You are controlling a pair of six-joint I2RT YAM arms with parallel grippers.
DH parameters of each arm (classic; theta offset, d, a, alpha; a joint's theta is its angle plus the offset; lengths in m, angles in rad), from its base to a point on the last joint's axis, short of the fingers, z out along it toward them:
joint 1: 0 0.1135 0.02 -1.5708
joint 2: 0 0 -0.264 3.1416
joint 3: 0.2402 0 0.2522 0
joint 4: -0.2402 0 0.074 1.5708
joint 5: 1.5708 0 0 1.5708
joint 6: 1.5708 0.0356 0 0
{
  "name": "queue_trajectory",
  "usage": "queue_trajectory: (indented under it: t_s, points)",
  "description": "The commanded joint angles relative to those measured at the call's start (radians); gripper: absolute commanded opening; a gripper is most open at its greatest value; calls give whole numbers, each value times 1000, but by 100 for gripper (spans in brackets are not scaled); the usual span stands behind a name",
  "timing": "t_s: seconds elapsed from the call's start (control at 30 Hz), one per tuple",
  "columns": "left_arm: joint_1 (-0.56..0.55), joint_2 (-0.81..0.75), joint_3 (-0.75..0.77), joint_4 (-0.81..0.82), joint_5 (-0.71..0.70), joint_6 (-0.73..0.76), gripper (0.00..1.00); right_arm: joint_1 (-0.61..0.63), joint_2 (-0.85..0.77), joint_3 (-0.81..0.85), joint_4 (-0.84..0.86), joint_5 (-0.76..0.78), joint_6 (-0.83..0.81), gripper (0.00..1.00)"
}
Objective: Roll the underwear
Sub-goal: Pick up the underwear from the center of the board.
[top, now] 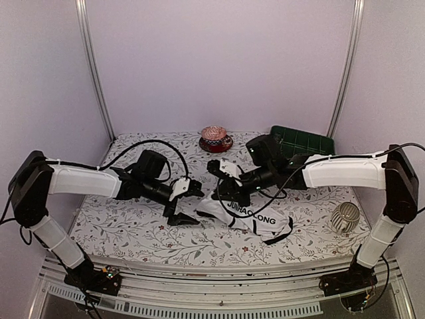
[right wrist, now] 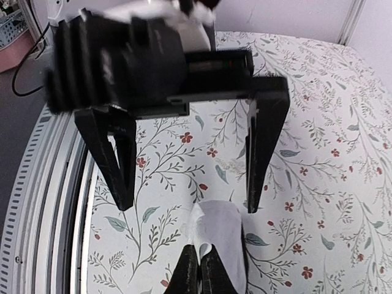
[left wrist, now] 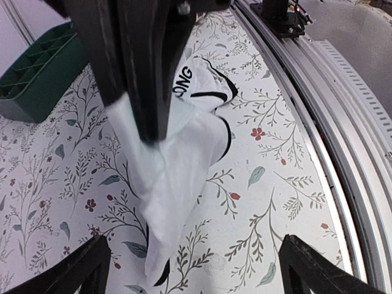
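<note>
Pinching white underwear (left wrist: pixel 184 177) in right gripper (right wrist: pixel 201 269), left gripper (left wrist: pixel 196 269) spread wide

Top camera looks down from the near edge; wrist cameras, low over the surface (top: pixel 113 226), face each other across the underwear (left wrist: pixel 184 165).

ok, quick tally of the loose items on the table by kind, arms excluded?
white briefs: 1
patterned bowl: 1
red saucer: 1
green rack: 1
white ribbed cup: 1
Total: 5
</note>
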Motion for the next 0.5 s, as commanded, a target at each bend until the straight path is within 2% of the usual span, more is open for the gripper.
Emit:
queue_trajectory:
  t_s: [0.0,0.33,0.47]
  points:
    - [12,97,79,-130,6,72,98,-9,-124,-22,-20,63,15,2]
    - [15,166,112,-60,-70,-26,98,-10,-273,-76,-57,149,20,2]
    - [21,141,94,-38,-63,-32,88,-10,-305,-95,-59,167,22,2]
